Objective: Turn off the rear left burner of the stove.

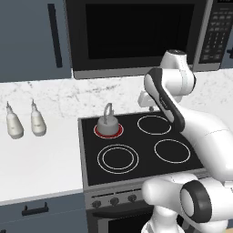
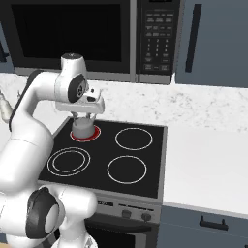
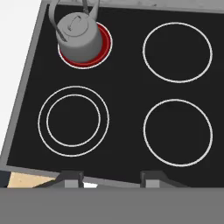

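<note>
**Rear left burner glowing red under the kettle, gripper hanging open above the cooktop**

The rear left burner [image 3: 85,49] sits in the upper left of the hand view as a small red ring, and shows red too in the left base view [image 1: 108,130] and the right base view [image 2: 85,133]. A grey kettle [image 3: 78,37] stands on it, covering most of the ring; its handle arches upward in the left base view [image 1: 108,119].

The burner belongs to the stove [image 1: 136,170], a black glass cooktop in a grey frame. Below the burner in the hand view lies the double-ringed circle [image 3: 73,121], and two single white rings fill the right half of the glass. A row of small dark knobs [image 1: 113,200] runs along the front panel at the bottom of the left base view.

The gripper [image 3: 111,179] is at the bottom edge of the hand view, its two dark fingertips [image 3: 72,178] spread well apart with nothing between them, touching nothing. In the right base view the hand hangs above the kettle.

The white table [image 1: 41,159] carries two pale bottles [image 1: 25,121] at the left of the left base view. A black-windowed microwave [image 1: 136,32] hangs across the top.
</note>
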